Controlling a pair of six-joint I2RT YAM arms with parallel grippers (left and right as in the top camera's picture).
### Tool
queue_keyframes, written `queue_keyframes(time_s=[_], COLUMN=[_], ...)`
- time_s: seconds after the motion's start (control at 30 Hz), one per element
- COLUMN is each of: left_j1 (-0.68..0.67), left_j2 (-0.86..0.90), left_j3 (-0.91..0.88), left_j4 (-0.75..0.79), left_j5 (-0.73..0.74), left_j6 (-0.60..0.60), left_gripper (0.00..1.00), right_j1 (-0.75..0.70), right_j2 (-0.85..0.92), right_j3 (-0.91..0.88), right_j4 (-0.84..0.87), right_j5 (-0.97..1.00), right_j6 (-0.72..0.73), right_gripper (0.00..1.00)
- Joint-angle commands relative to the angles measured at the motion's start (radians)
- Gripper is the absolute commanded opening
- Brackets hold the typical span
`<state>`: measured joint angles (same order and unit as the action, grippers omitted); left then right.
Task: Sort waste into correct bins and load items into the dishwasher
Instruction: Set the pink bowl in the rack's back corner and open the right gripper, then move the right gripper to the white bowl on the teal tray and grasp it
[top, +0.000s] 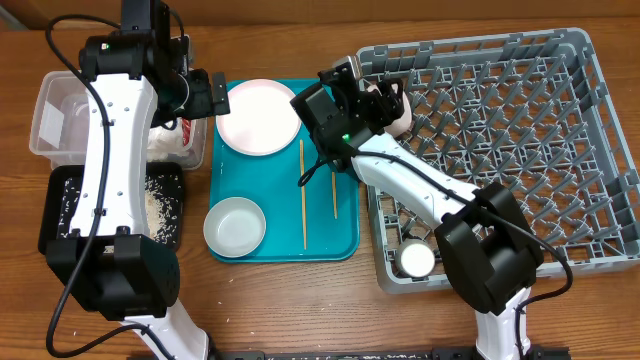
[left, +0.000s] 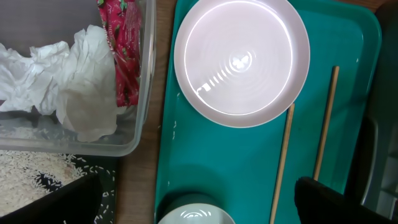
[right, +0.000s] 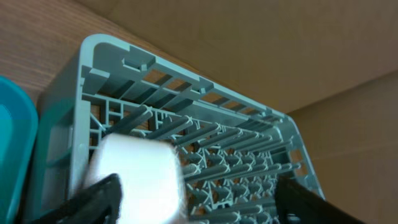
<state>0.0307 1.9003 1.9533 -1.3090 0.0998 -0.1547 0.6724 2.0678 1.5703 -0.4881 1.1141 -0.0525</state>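
My left gripper (top: 205, 95) (left: 199, 208) is open and empty, above the seam between the clear tub (top: 45, 110) and the teal tray. The tub holds white tissue (left: 62, 87) and the red wrapper (left: 124, 50). The black tray (top: 60, 200) holds rice scraps (top: 160, 205). The white plate (top: 258, 117) (left: 241, 59), grey-green bowl (top: 235, 226) (left: 196, 218) and two chopsticks (top: 303, 190) (left: 283, 162) lie on the teal tray. My right gripper (top: 385, 100) (right: 199, 202) is open at the grey rack's (top: 600, 150) far-left corner, with the white bowl (top: 402, 117) (right: 137, 180) beside its left finger. A white cup (top: 416, 260) stands in the rack.
The teal serving tray (top: 340, 240) lies between the bins and the rack. The rack's upright pegs (right: 249, 162) fill its floor. A cardboard wall (right: 249, 50) stands behind the rack. My right arm's base (top: 490, 260) reaches over the rack's front middle part.
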Motion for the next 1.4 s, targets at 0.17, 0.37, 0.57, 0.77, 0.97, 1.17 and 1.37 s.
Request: queue_keyframes(time_s=[0.17,0.37,0.57,0.77,0.97,1.17,1.37], left_j1=[0.002,0.002,0.002,0.002,0.002,0.002,0.002], left_j2=[-0.002,-0.002,-0.002,-0.002,-0.002,-0.002,-0.002], left_j3=[0.019,0.019,0.019,0.019,0.019,0.019,0.019], left_j4=[0.004,0.004,0.004,0.004,0.004,0.004,0.004], left_j5=[-0.006,-0.006,-0.006,-0.006,-0.006,-0.006,-0.006], left_j6=[0.005,0.005,0.005,0.005,0.005,0.005,0.005], left_gripper=[1.00,1.00,1.00,1.00,1.00,1.00,1.00], right_j1=[0.028,0.034,0.039,0.101,0.151,0.170,0.171], right_j2=[-0.160,-0.230,-0.225,-0.221,-0.167,-0.083,-0.026], right_j3=[0.016,0.015,-0.026,-0.154,-0.195,-0.195,-0.174], right_j4=[-0.080,-0.227,-0.292,-0.164,-0.089,-0.068,-0.050], right_j5=[-0.448,-1.065,-1.442,-1.405,-1.366,-1.358,-1.400], right_j6=[0.022,0.220,0.389,0.518,0.644,0.687,0.700], right_gripper=[0.95,0.95,0.92,0.75,0.63,0.55,0.46])
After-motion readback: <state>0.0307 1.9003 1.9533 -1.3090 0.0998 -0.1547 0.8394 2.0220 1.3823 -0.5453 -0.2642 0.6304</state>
